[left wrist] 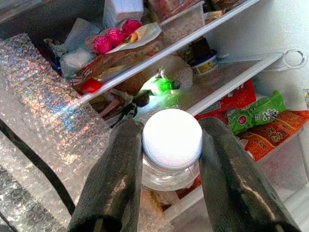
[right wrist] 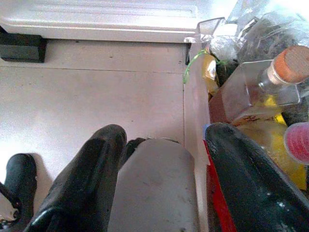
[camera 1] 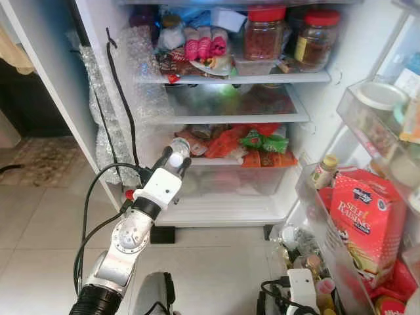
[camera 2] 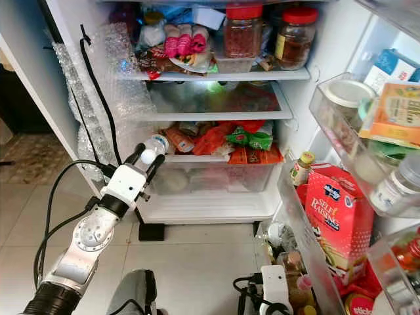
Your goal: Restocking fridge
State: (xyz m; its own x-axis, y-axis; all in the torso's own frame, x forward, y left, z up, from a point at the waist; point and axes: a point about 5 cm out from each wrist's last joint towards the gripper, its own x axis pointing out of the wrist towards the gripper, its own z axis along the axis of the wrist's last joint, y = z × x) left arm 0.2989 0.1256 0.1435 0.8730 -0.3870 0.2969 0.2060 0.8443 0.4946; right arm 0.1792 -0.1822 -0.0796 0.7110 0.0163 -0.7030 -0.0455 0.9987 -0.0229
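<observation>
My left gripper point(camera 1: 176, 161) is shut on a clear bottle with a white cap point(left wrist: 172, 137), its two black fingers point(left wrist: 113, 183) pressing the neck from both sides. It holds the bottle point(camera 2: 156, 144) in front of the left end of the fridge's third shelf point(camera 1: 216, 159), where red, orange and green snack packets point(camera 1: 252, 141) lie. My right gripper point(right wrist: 164, 164) hangs low above the tiled floor, next to the bottom door shelf, open and holding nothing.
The top shelf carries two red-lidded jars point(camera 1: 264, 33) and pink rolls point(camera 1: 205, 44). Bubble wrap point(camera 1: 125, 85) and a black cable line the fridge's left wall. The open door on the right holds a red flour box point(camera 1: 367, 223), bottles point(camera 1: 323, 172) and tubs. A clear drawer point(camera 1: 223, 184) sits below.
</observation>
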